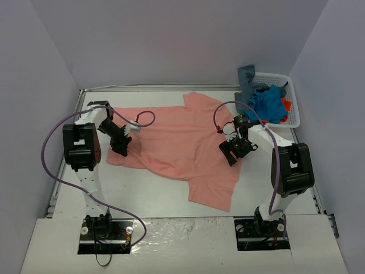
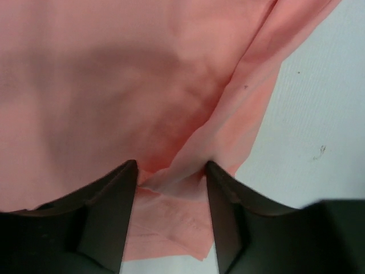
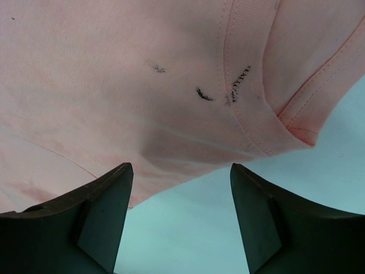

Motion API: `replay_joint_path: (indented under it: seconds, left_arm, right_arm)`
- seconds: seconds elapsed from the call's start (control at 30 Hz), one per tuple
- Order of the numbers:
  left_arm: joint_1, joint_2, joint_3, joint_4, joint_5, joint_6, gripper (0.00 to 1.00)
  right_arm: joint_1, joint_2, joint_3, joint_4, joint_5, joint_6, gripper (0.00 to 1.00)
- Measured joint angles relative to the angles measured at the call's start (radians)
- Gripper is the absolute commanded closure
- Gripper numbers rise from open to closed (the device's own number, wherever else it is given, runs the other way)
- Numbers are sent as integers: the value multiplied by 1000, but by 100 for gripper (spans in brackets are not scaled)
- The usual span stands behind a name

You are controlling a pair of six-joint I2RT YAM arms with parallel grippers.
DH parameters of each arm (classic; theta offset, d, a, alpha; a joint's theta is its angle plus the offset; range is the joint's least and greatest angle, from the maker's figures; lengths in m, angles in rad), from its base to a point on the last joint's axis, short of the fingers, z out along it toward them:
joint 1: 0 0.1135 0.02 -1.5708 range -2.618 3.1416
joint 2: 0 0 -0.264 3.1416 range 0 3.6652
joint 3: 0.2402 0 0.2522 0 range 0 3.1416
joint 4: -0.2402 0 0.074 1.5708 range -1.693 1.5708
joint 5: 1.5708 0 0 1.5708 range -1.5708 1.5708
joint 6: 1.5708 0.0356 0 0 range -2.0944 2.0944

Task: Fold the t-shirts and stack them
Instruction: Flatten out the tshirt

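A salmon-pink t-shirt (image 1: 182,142) lies spread on the white table, crumpled along its left side. My left gripper (image 1: 121,149) hovers at that left edge. In the left wrist view its jaws (image 2: 171,168) stand open, with a raised fold of the pink cloth (image 2: 114,85) running between the fingertips. My right gripper (image 1: 232,157) is at the shirt's right edge, open (image 3: 181,168) over bare table, the cloth's hem just ahead. The ribbed collar (image 3: 245,85) with dark ink marks shows in the right wrist view. More t-shirts, bright blue (image 1: 268,103), orange-red (image 1: 285,104) and grey-blue (image 1: 247,77), are heaped at the back right.
The heaped shirts sit in a white lattice basket (image 1: 295,111) in the back right corner. Purple cables loop over both arms. Pale walls close in the table on three sides. Bare table (image 1: 148,194) lies between the shirt and the arm bases.
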Motion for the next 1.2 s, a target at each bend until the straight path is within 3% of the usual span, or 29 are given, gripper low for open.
replay_joint_path:
  seconds: [0.03, 0.13, 0.37, 0.53, 0.8, 1.2]
  left_arm:
    - [0, 6, -5, 4, -5, -1, 80]
    - [0, 11, -19, 8, -14, 1, 97]
    - [2, -46, -47, 4, -12, 0, 98]
    - [-2, -180, -87, 2, -6, -28, 98]
    - [-18, -417, -289, 106, -55, -174, 98]
    - [-18, -488, -484, 304, -149, -426, 98]
  right_arm:
    - [0, 0, 0, 0, 0, 0, 35]
    - [-3, 0, 0, 0, 0, 0, 35]
    - [-6, 0, 0, 1, 0, 0, 36]
    - [-6, -18, 0, 0, 7, -5, 35]
    - [43, -120, 4, -88, 64, -54, 35]
    - [293, -216, 4, -346, 24, -194, 59]
